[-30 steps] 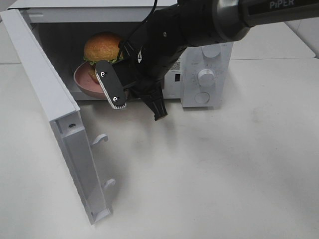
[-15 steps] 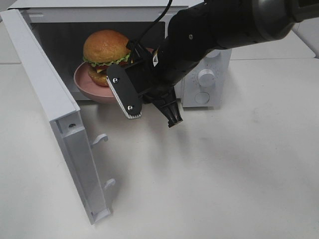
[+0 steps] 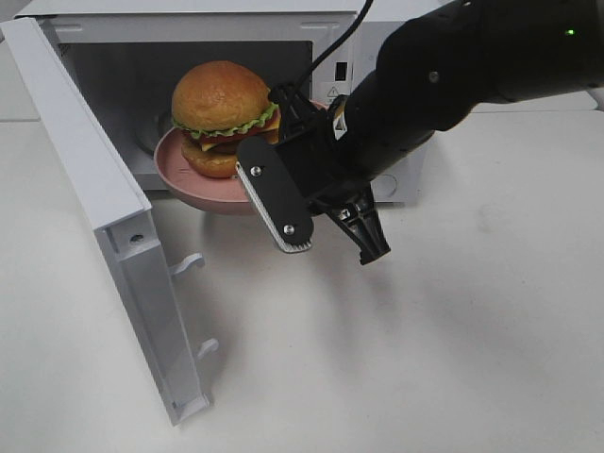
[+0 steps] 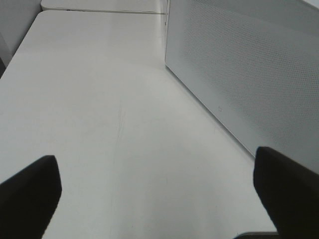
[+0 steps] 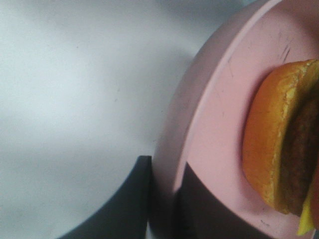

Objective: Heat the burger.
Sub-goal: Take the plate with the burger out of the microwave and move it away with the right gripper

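We observe the burger [image 3: 221, 115], a round stack with a glossy golden-brown bun, a frilled green lettuce edge, yellow cheese and a dark patty, seated on a smooth, shallow pink plate [image 3: 185, 179]. The plate is at the mouth of the white microwave [image 3: 189, 28], partly within the cavity and partly projecting over the white table [image 3: 453, 330]. The microwave door [image 3: 104, 208] stands swung wide at the left of the high view; it is a flat white panel with two hooked latch tabs on its inner edge. We see the right gripper [image 5: 162, 199], matte black with flat elongated fingers, closed narrowly on the plate rim: in the right wrist view the pink rim passes between the two dark pads, with the bun's rounded side just beyond. The plate appears carried by this grip. The left gripper [image 4: 159, 194] holds nothing and is spread fully, its two dark fingertips at opposite edges of the left wrist view, above the bare table beside the microwave's finely perforated white open door [image 4: 249, 79].
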